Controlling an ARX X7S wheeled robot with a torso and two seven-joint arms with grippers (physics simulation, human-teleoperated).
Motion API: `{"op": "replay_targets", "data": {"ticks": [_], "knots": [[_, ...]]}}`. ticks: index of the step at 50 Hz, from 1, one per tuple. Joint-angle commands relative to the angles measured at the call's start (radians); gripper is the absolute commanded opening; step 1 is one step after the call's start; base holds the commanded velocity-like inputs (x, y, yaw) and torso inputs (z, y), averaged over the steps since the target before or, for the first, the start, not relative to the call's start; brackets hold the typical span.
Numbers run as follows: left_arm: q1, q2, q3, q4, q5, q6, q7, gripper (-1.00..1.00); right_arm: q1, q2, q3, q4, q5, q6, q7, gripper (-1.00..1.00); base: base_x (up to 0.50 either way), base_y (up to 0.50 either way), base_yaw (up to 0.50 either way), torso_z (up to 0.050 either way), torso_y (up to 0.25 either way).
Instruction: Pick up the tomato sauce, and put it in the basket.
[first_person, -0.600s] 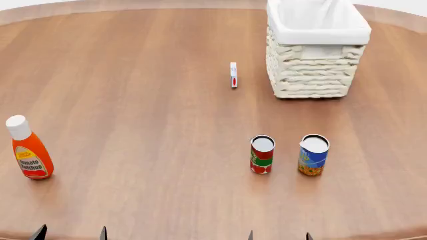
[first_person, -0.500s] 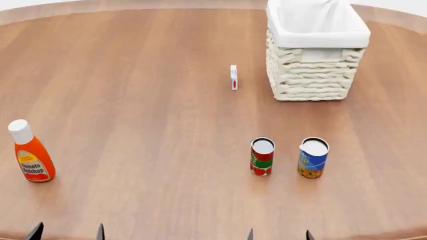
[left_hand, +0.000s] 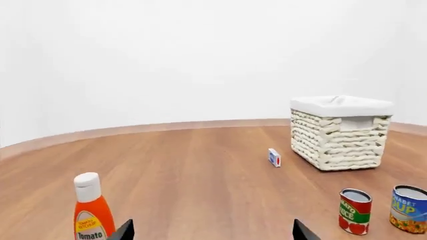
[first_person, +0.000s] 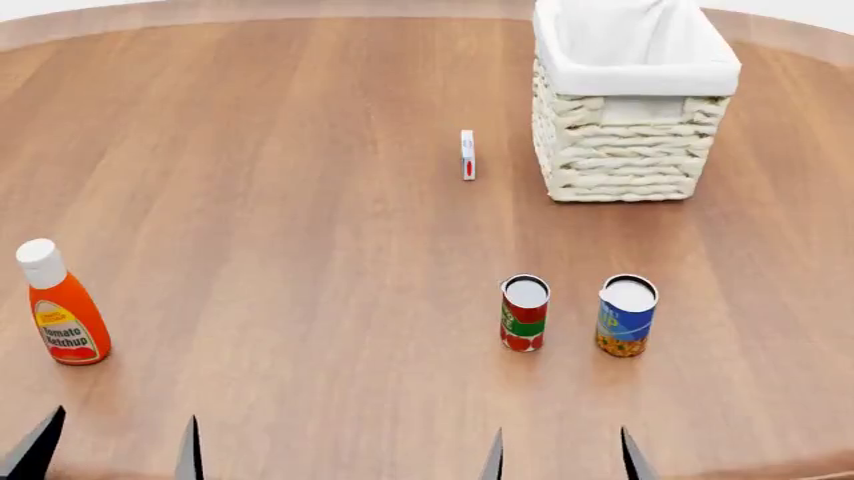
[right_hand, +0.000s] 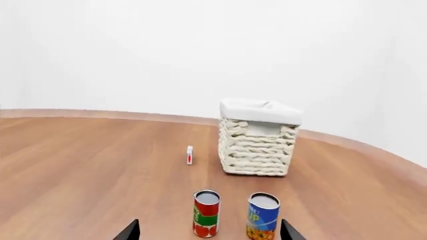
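The tomato sauce can (first_person: 523, 313), red with a green band and silver top, stands upright on the wooden table; it also shows in the right wrist view (right_hand: 206, 213) and the left wrist view (left_hand: 354, 211). The cream wicker basket (first_person: 627, 140) with white lining stands at the far right, also in the right wrist view (right_hand: 257, 145) and the left wrist view (left_hand: 340, 137). My right gripper (first_person: 561, 460) is open and empty, near the table's front edge just short of the can. My left gripper (first_person: 114, 455) is open and empty at the front left.
A blue-and-yellow can (first_person: 626, 315) stands just right of the tomato sauce. An orange white-capped ketchup bottle (first_person: 60, 305) stands at the front left, near my left gripper. A small white-and-red box (first_person: 467, 154) stands left of the basket.
Both grippers' fingertips have risen further into the head view at the bottom edge. The view shifted slightly early on. The objects have not moved on the table.
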Motion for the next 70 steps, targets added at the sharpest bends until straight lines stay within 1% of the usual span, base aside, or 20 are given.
{"op": "replay_targets", "data": {"ticks": [1,6,12,14,16,18,19,22,25,36,43,70], "knots": [[0.042,-0.041,0.049,0.219,0.057,-0.037,-0.030,1.00,-0.054,0.024,-0.028,-0.230,-0.035,0.024,0.040,1.00,0.00,0.00,0.00,0.000,0.000],[0.072,-0.047,0.073,0.267,0.042,0.012,-0.022,1.00,-0.074,0.035,-0.033,-0.300,-0.046,0.003,0.053,1.00,0.00,0.00,0.00,0.000,0.000],[0.102,-0.069,0.084,0.386,0.071,0.072,-0.032,1.00,-0.109,0.049,-0.029,-0.383,-0.020,-0.025,0.059,1.00,0.00,0.00,0.00,0.000,0.000],[0.110,-0.071,0.078,0.405,0.058,0.094,-0.036,1.00,-0.125,0.060,-0.044,-0.379,-0.054,-0.060,0.064,1.00,0.00,0.00,0.00,0.000,0.000],[0.116,-0.072,0.074,0.427,0.059,0.081,-0.044,1.00,-0.147,0.070,-0.056,-0.417,-0.094,-0.095,0.076,1.00,0.00,0.00,0.00,0.000,0.000],[0.128,-0.073,0.073,0.454,0.095,0.088,-0.060,1.00,-0.158,0.075,-0.056,-0.445,-0.097,-0.104,0.079,1.00,0.00,0.00,0.00,0.000,0.000],[0.137,-0.079,0.076,0.463,0.106,0.127,-0.063,1.00,-0.163,0.078,-0.058,-0.457,-0.099,-0.100,0.078,1.00,0.00,0.00,0.00,0.000,0.000],[0.139,-0.082,0.083,0.489,0.134,0.108,-0.068,1.00,-0.168,0.082,-0.059,-0.475,-0.104,-0.108,0.084,1.00,0.00,0.00,0.00,0.000,0.000],[0.134,-0.084,0.085,0.463,0.120,0.118,-0.070,1.00,-0.163,0.084,-0.063,-0.452,-0.103,-0.120,0.090,1.00,0.00,0.00,0.00,0.000,0.000],[0.127,-0.091,0.092,0.457,0.114,0.102,-0.080,1.00,-0.155,0.095,-0.075,-0.450,-0.146,-0.090,0.104,1.00,0.00,0.00,0.00,0.000,0.000],[0.128,-0.097,0.098,0.451,0.117,0.099,-0.087,1.00,-0.150,0.103,-0.078,-0.442,-0.140,-0.091,0.109,1.00,0.01,0.00,0.00,0.000,0.000],[0.119,-0.117,0.112,0.434,0.108,0.085,-0.109,1.00,-0.158,0.124,-0.088,-0.456,-0.125,-0.089,0.132,1.00,0.12,0.00,0.00,0.000,0.000]]}}
